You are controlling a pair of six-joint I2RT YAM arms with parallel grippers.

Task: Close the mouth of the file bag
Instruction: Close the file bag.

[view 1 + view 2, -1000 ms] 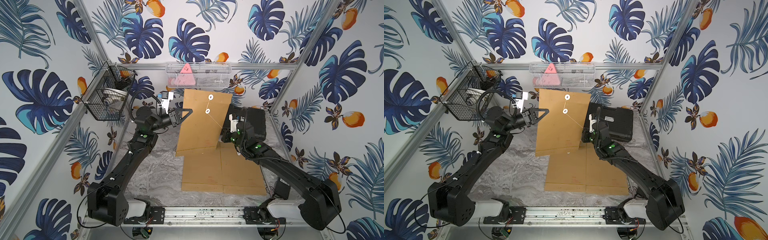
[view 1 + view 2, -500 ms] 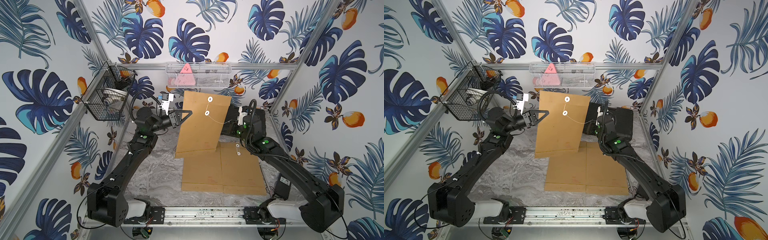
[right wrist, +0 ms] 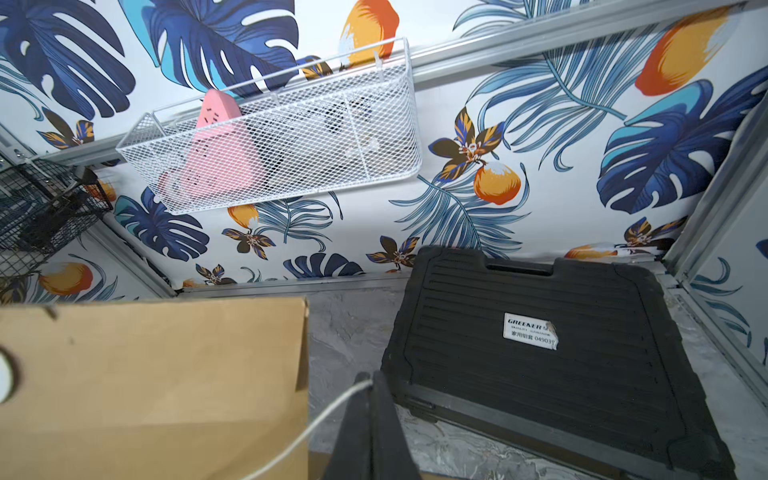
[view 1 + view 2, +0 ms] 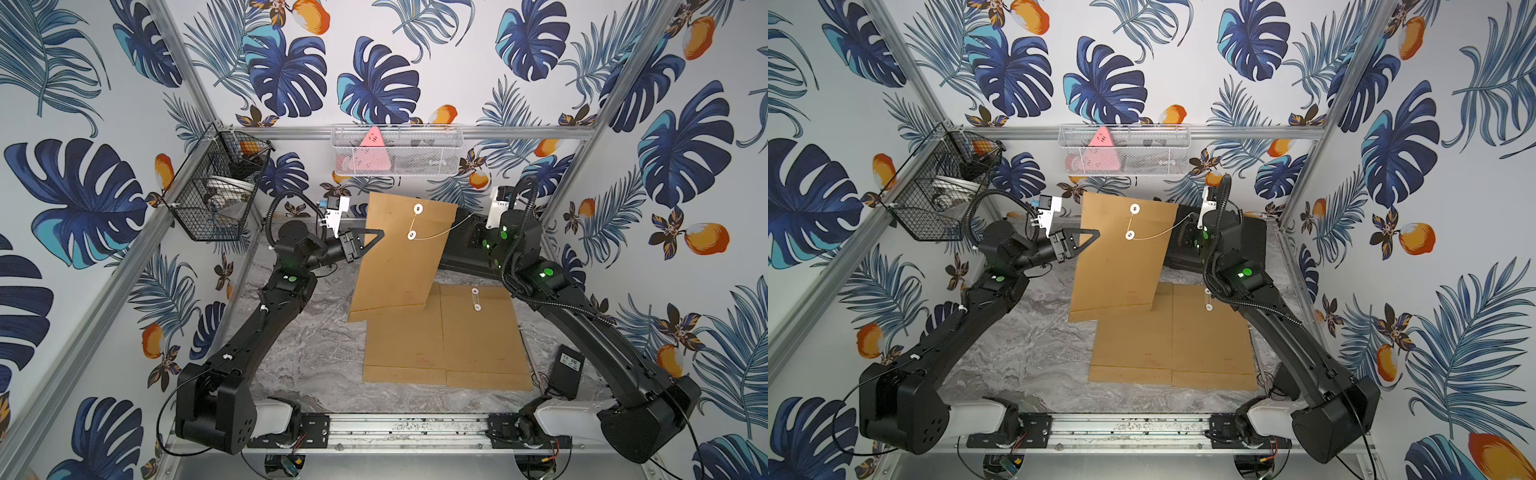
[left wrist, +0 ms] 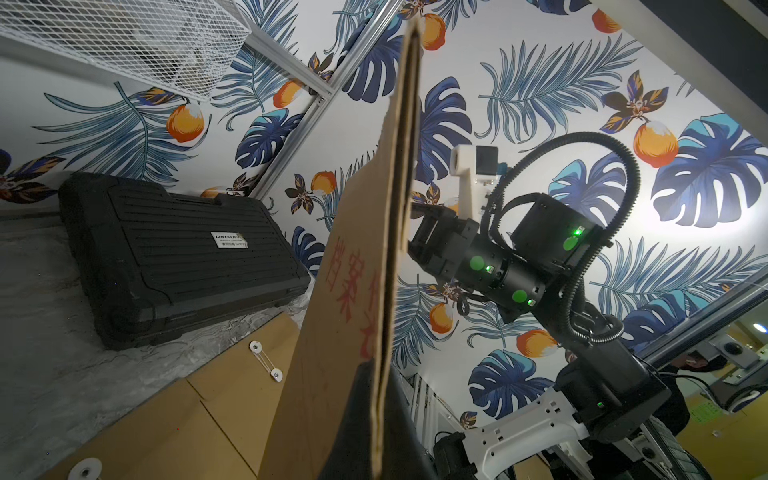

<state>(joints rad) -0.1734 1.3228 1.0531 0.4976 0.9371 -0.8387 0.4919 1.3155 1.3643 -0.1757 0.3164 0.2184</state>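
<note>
While the bag (image 4: 397, 266) stands up in the middle of both top views, the left fingers (image 4: 376, 232) pinch its left side. A string (image 4: 436, 233) runs from the lower button (image 4: 411, 235) off to the right.

From the left wrist, those fingers are clamped on the bag's thin edge, low in the frame.

From the right wrist, the right fingers (image 3: 374, 428) are pressed together on the string at the bottom middle.

To do this well, I think: pull the string snug, loop it round the top button (image 4: 417, 208), and hold the bag steady.
</note>
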